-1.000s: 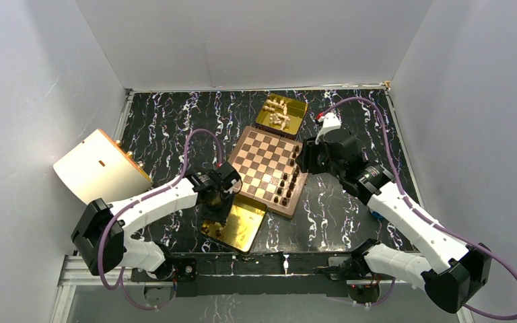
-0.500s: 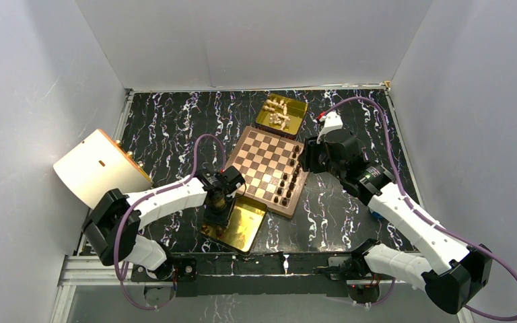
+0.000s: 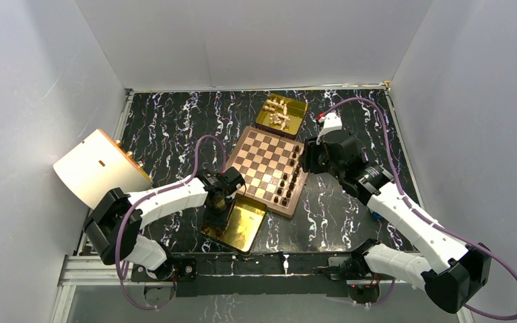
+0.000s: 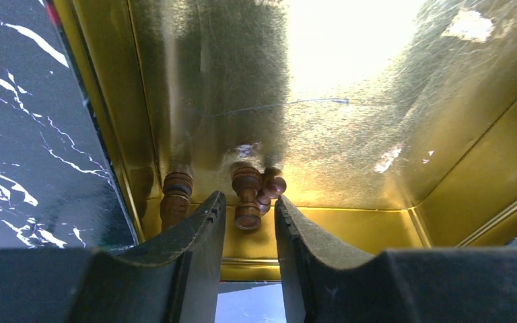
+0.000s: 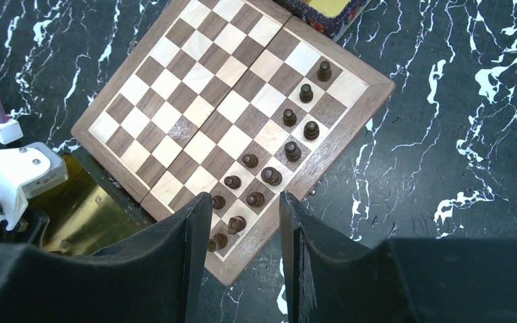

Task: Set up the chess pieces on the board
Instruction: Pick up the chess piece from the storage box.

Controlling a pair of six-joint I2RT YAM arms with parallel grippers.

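my left gripper [image 4: 249, 202] down in the gold tray [image 4: 377, 229], jaws a narrow gap apart and gripping nothing, dark chess piece [image 4: 247, 188] lying on its side at their mouth, long axis in line with my fingers, my right gripper [image 5: 242, 198] partly open and empty above the board [image 5: 370, 101], standing dark pieces [image 5: 271, 175] in two rows along its edge

Bright, even light fills the top view. In the left wrist view, harsh glare whites out the gold tray [image 4: 390, 114] floor, and the near left gripper [image 4: 248, 203] looks soft and dark.
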